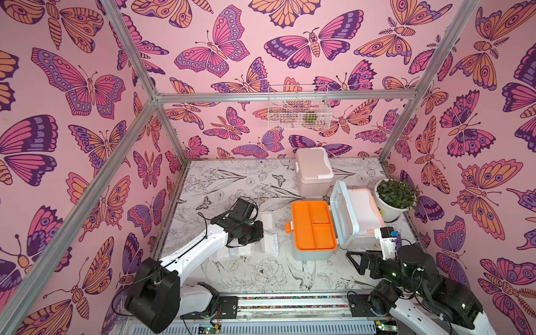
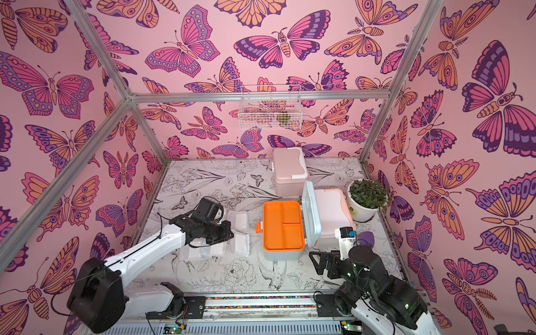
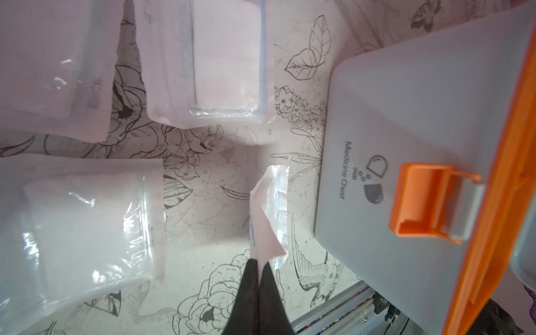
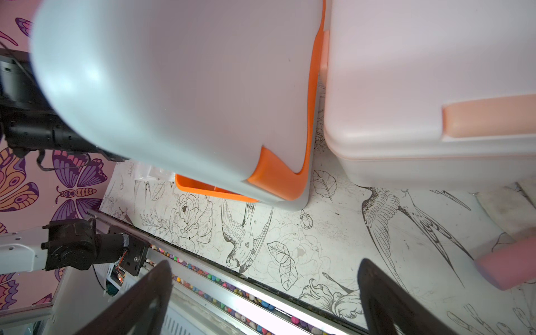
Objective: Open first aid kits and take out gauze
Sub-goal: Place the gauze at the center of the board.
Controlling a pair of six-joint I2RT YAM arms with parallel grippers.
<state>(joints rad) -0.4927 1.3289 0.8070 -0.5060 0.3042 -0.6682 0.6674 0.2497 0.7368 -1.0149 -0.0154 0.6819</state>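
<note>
while left gripper (image 3: 259,262) pinches a gauze packet (image 3: 269,208) by its corner, right gripper (image 4: 265,262) gapes wide, holding nothing.

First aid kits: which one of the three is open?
The blue-grey kit: its lid stands up, showing an orange tray. The beige-pink kit and white kit are shut.

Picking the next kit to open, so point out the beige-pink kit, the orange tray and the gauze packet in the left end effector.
beige-pink kit (image 1: 311,161): a top view, closed lid.
orange tray (image 1: 301,229): a top view, floor of large compartment.
held gauze packet (image 3: 269,203): left wrist view, mid wrapper.
</note>
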